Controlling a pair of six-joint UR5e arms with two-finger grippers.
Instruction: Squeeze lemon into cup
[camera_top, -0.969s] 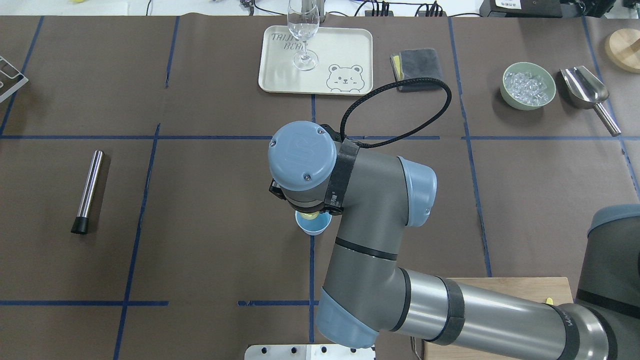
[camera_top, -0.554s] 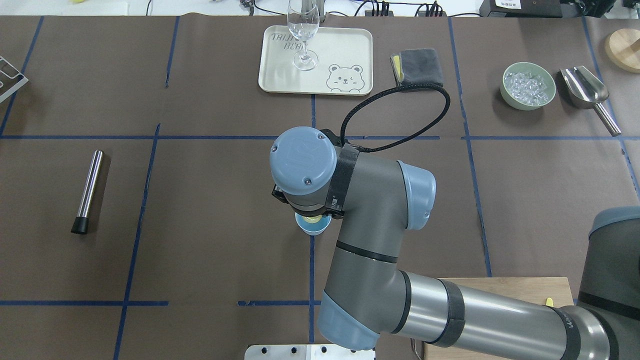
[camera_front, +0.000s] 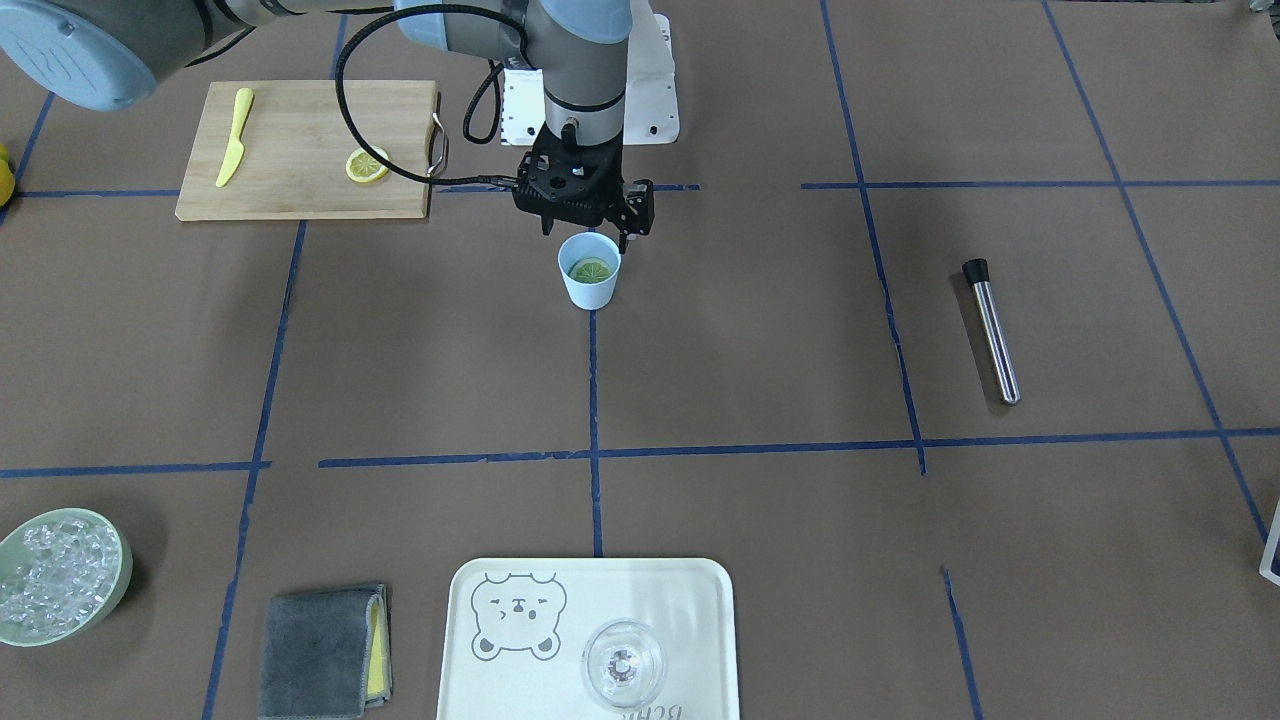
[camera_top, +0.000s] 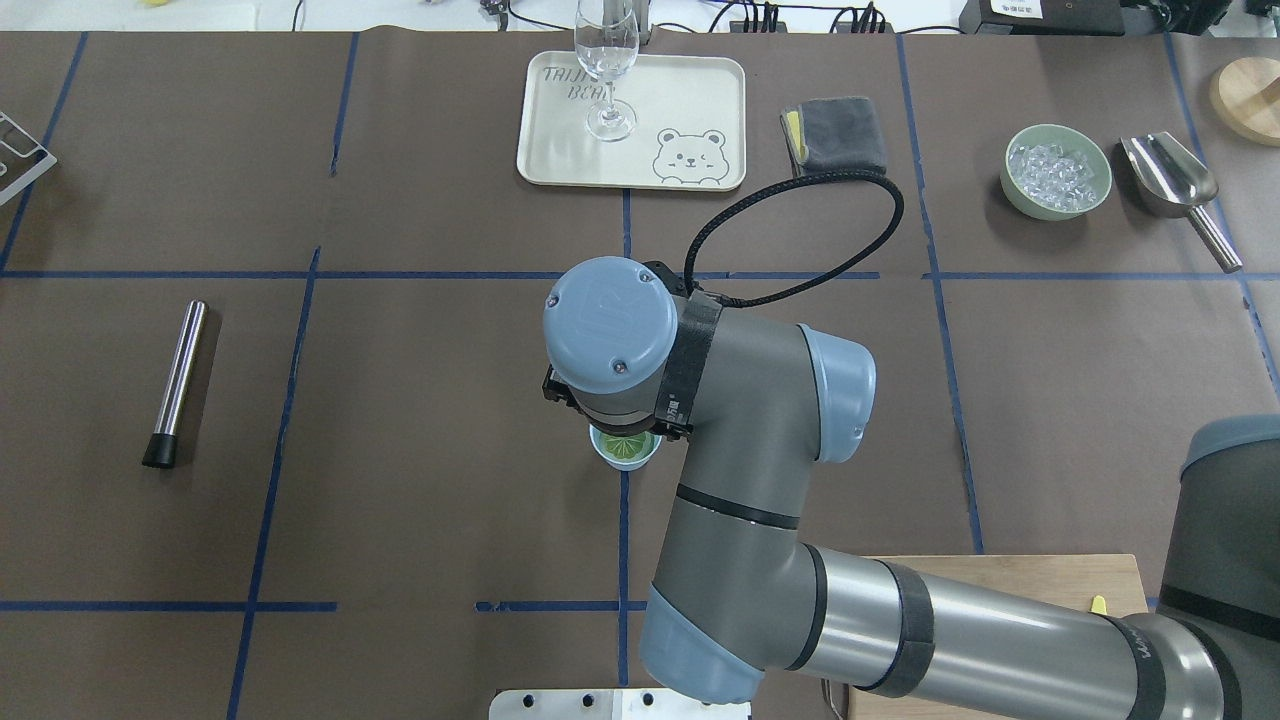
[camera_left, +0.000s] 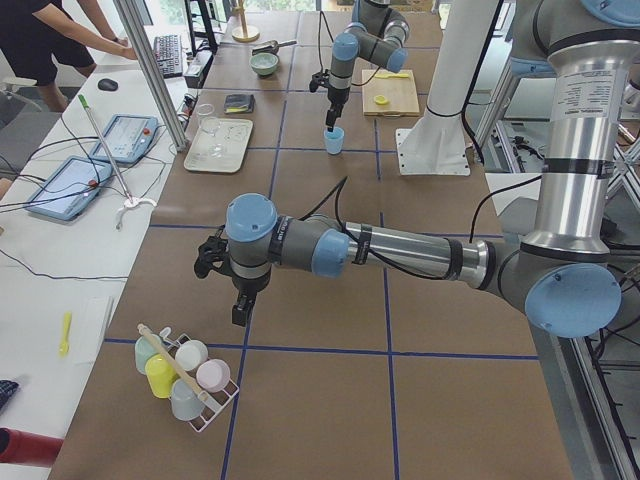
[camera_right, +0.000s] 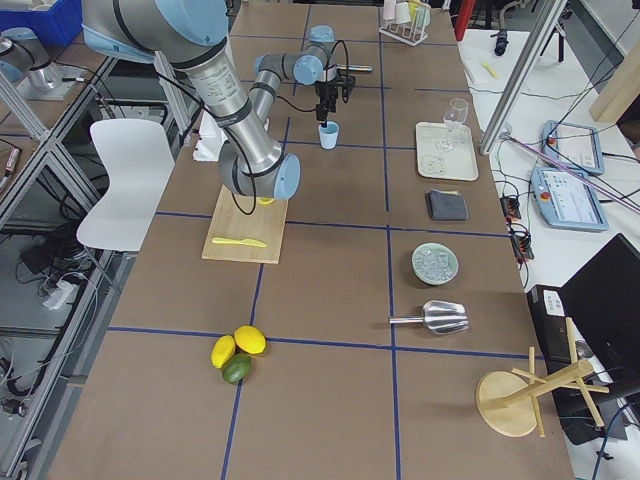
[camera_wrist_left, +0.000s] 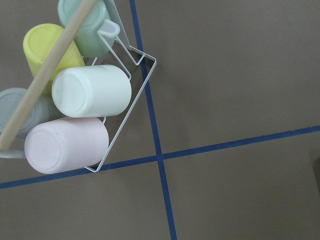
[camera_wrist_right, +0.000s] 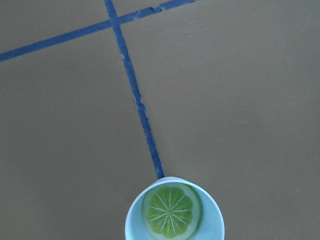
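The light blue cup (camera_front: 588, 292) stands on the brown table on a blue tape line. A lemon slice (camera_front: 591, 269) lies flat inside it, pale segmented face up; the right wrist view shows the slice (camera_wrist_right: 170, 212) in the cup (camera_wrist_right: 134, 220) too. My right gripper (camera_front: 588, 232) hangs just above the cup's far rim, jaws apart and empty. In the overhead view the wrist hides it, with the cup (camera_top: 626, 460) just below. A second slice (camera_front: 367, 165) lies on the cutting board (camera_front: 300, 130). My left gripper (camera_left: 240, 312) hovers by a cup rack (camera_left: 185, 385); it is open.
A yellow knife (camera_front: 232, 150) lies on the board. A steel muddler (camera_front: 990, 330) lies on the robot's left side. A tray (camera_front: 520, 680) with a clear glass (camera_front: 622, 663), a grey cloth (camera_front: 320, 650), an ice bowl (camera_front: 60, 575) and a scoop (camera_top: 1170, 175) are at the far edge.
The lemon slice, held at the right gripper over the cup before, now lies flat inside the cup. The right wrist has shifted slightly.
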